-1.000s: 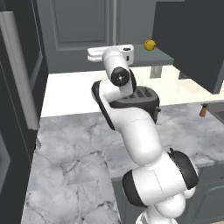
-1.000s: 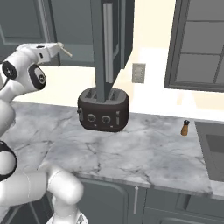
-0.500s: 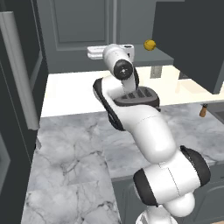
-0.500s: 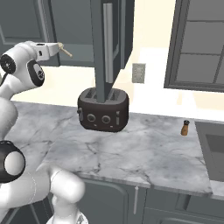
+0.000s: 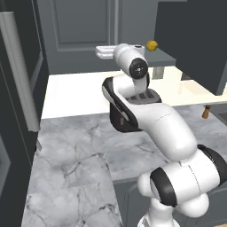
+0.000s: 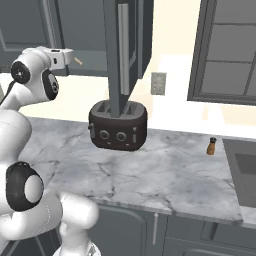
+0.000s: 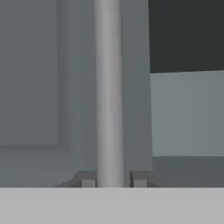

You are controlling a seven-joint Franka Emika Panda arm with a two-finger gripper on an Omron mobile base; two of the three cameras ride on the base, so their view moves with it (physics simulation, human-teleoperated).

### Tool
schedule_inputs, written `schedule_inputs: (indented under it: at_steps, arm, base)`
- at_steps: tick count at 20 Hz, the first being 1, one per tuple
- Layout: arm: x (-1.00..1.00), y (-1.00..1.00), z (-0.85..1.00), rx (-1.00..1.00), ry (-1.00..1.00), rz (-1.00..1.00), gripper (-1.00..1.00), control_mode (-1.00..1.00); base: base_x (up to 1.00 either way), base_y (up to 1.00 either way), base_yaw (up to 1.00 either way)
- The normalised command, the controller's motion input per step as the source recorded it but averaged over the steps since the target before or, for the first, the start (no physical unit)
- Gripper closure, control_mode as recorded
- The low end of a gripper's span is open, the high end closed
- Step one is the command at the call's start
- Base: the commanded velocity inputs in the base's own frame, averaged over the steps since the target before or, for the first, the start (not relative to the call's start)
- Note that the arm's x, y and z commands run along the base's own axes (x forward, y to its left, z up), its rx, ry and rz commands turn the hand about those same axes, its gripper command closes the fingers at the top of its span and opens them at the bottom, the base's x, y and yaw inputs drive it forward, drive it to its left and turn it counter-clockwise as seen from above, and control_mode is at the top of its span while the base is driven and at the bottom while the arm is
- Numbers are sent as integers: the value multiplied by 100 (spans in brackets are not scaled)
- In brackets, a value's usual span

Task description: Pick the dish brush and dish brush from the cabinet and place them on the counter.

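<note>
Closed cabinet (image 5: 80, 35) door blocks entry; its bar handle (image 7: 109, 92) stands just ahead. Beside it, open shelf (image 5: 166, 57) accessible, yellow ball (image 5: 152, 45) on it. Toaster (image 6: 118, 126) occupies counter (image 6: 165, 175) below.

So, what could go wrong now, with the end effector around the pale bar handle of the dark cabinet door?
1. The end effector straddles the slim pale bar handle with its fingertips only. Whether the grip is firm I cannot tell, so it may slip off when pulling.
2. The white arm seems to pass left of the black toaster. Drawing back to swing the door might bump it.
</note>
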Motion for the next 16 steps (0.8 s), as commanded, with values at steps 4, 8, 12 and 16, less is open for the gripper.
schedule_inputs:
  at_steps: [4,8,12,16]
  arm:
    - [-1,1,0,0,0,0,100,-100]
    - [-19,11,13,0,3,-1,100,-100]
    - [-36,9,31,0,7,-1,100,-100]
    - [-48,8,34,0,9,0,100,-100]
  base:
    - [0,0,0]
    - [0,0,0]
    - [0,0,0]
    - [0,0,0]
